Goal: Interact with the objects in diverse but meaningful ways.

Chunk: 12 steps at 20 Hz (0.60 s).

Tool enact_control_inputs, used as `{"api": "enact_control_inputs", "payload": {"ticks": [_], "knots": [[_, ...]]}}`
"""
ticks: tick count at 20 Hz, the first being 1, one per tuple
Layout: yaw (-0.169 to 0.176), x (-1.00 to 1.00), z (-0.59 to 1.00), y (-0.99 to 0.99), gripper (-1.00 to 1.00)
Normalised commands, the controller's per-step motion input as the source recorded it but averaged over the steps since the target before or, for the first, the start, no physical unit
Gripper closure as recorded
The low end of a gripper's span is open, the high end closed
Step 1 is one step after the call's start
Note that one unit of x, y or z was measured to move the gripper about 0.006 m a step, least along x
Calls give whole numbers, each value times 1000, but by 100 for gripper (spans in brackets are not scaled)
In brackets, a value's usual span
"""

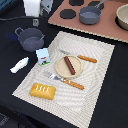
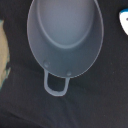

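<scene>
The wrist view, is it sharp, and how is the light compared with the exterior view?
Wrist view: soft, slightly blurred, the grey pot fills the frame, even light without glare. Exterior view: low resolution, bright placemat against the dark table, the sausage still readable.

**What the cameras missed**

The wrist view cropped the grey pot [image 2: 65,35]: its far rim and second handle ran off the edge. A white-blue scrap [image 2: 123,18] at the border was too cut off to name. In the exterior view, the beige bowl [image 1: 123,17] was sliced by the frame, and the gripper's jaws showed only blurrily at the top edge.
</scene>
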Motion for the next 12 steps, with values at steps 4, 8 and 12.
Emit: {"api": "enact_control_inputs", "payload": {"ticks": [4, 8, 12], "knots": [[-78, -614, -406, 388, -100], [-108, -361, -409, 274, -100], [-105, -371, -451, 160, -100]]}}
